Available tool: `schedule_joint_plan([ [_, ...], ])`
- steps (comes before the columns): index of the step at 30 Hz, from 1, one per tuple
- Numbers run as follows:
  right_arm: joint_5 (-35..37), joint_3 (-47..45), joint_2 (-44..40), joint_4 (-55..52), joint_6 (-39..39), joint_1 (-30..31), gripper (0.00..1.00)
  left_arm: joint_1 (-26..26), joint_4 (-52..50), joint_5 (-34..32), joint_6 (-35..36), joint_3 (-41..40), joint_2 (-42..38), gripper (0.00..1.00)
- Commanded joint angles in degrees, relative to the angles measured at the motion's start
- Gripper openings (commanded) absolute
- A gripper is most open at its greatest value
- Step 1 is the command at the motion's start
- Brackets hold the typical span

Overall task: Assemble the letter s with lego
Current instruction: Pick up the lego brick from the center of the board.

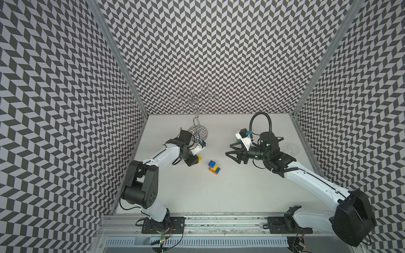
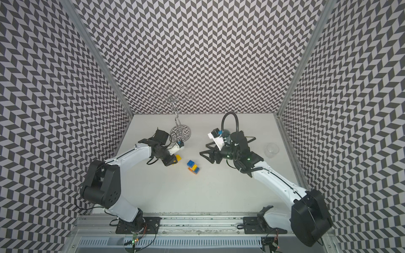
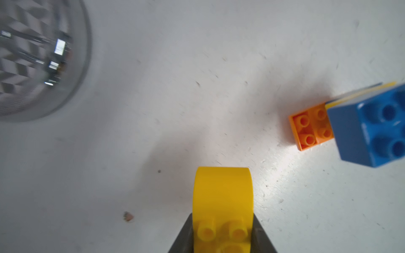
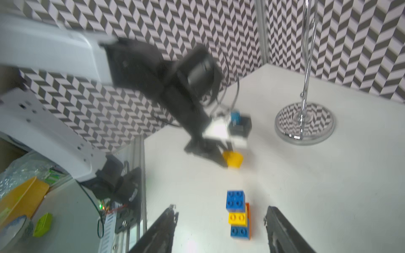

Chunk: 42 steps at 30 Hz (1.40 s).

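A joined stack of lego (image 1: 213, 167) (image 2: 193, 167) stands mid-table: an orange brick (image 3: 311, 129) at the bottom, two blue squares and a yellow one on it. My left gripper (image 1: 195, 161) (image 3: 223, 236) is shut on a loose yellow brick (image 1: 199, 158) (image 2: 178, 158) (image 3: 223, 197), left of the stack and apart from it. The brick's studs face the wrist camera. My right gripper (image 1: 228, 150) (image 2: 203, 149) (image 4: 220, 208) hovers open to the right of the stack, holding nothing. In the right wrist view the stack (image 4: 237, 214) shows between its two fingers.
A chrome wire stand with a round mirrored base (image 1: 198, 131) (image 2: 180, 132) (image 4: 304, 124) stands just behind the left gripper. A clear glass cup (image 1: 293, 149) (image 2: 271, 150) sits near the right wall. Patterned walls close in three sides.
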Motion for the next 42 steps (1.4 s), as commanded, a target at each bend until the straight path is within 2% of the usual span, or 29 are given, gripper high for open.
schedule_joint_plan([
  [1, -0.79, -6.24, -2.15, 6.59, -4.31, -0.22, 0.66, 0.91, 0.2, 5.56, -0.69, 4.55, -3.48, 0.12],
  [4, -2.23, -11.93, -2.98, 12.09, -5.77, 0.5, 0.66, 1.35, 1.23, 10.88, 0.85, 7.31, -6.19, 0.12],
  [7, -2.06, -14.3, -2.86, 12.41, -10.44, 1.7, 0.66, 1.13, 0.67, 13.98, 5.08, 9.6, -7.19, 0.13],
  [10, 1.04, -16.09, -1.94, 13.08, -13.39, 3.67, 0.66, 1.0, 1.05, 17.13, 8.28, 10.42, -6.54, 0.13],
  [15, 8.06, -20.58, 0.96, 21.56, -14.0, 8.96, 0.66, 0.37, 1.85, 20.62, 14.58, 10.58, -5.3, 0.12],
  [19, 13.24, -24.58, 5.51, 33.52, -12.22, 11.5, 0.67, 0.28, 2.07, 21.21, 15.73, 11.74, -4.84, 0.12],
  [25, 17.23, -23.77, 14.81, 42.2, -11.38, 13.75, 0.68, 0.0, 3.81, 19.34, 15.48, 9.46, -6.88, 0.12],
  [35, 22.79, -20.22, 28.21, 51.27, -10.41, 15.27, 0.67, -0.16, 5.82, 18.72, 13.77, 6.52, -9.18, 0.12],
  [42, 23.7, -19.02, 35.63, 58.31, -10.4, 16.45, 0.62, -0.36, 6.89, 17.48, 13.21, 4.21, -10.18, 0.13],
])
